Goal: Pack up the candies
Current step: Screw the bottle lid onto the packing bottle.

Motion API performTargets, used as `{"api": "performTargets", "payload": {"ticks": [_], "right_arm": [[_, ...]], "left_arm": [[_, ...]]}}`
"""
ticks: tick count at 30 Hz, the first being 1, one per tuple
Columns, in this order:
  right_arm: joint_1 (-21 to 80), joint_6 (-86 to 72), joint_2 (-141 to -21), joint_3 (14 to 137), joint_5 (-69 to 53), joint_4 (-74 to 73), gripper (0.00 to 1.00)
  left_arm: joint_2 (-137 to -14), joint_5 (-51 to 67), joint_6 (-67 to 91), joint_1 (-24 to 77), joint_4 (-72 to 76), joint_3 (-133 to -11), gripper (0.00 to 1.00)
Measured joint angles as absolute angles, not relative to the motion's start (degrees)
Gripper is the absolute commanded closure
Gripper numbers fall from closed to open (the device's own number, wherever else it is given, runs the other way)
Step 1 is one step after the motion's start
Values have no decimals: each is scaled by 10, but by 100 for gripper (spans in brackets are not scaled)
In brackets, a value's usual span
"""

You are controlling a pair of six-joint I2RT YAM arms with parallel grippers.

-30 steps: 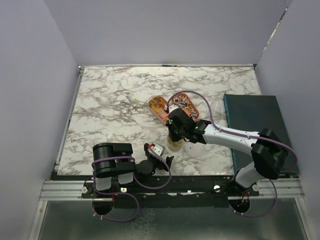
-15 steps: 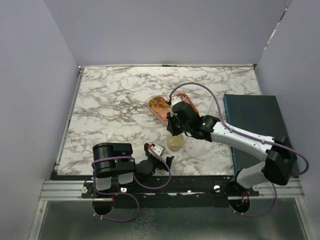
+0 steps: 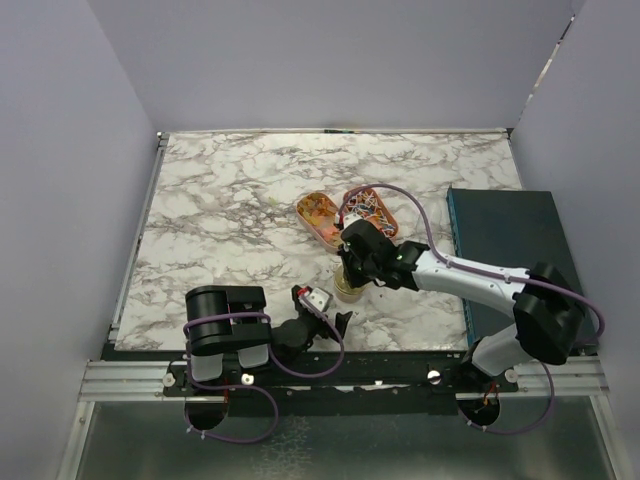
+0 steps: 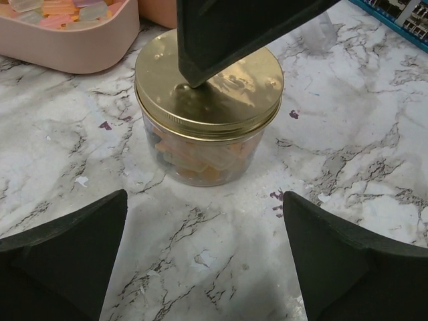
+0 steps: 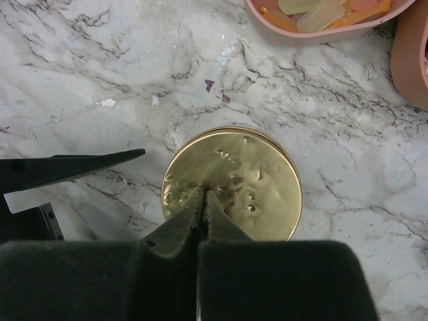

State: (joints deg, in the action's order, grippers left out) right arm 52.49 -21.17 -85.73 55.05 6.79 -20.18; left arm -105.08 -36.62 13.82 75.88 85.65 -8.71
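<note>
Candies (image 4: 200, 157) packed inside glass jar (image 4: 208, 170) on marble table (image 3: 220, 220); right gripper (image 5: 202, 194) pinched closed, tips on gold lid (image 4: 237, 93); left gripper (image 4: 204, 227) spread wide, empty, facing jar; judged rigid, slick, fairly light, best taken round wall below lid.

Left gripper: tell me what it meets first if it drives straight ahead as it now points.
Most likely the glass jar under the gold lid, centred ahead of the left gripper's open fingers. Bare marble table lies between; the gap's depth is unclear.
</note>
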Motion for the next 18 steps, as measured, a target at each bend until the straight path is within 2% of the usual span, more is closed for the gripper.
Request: {"api": "performTargets", "payload": {"ticks": [10, 18], "right_arm": [[525, -211, -790, 550, 89, -228, 100], [525, -212, -712, 538, 126, -259, 100]], "left_arm": [[-1055, -359, 126, 759, 859, -115, 1], [-1126, -334, 109, 738, 861, -165, 1]]}}
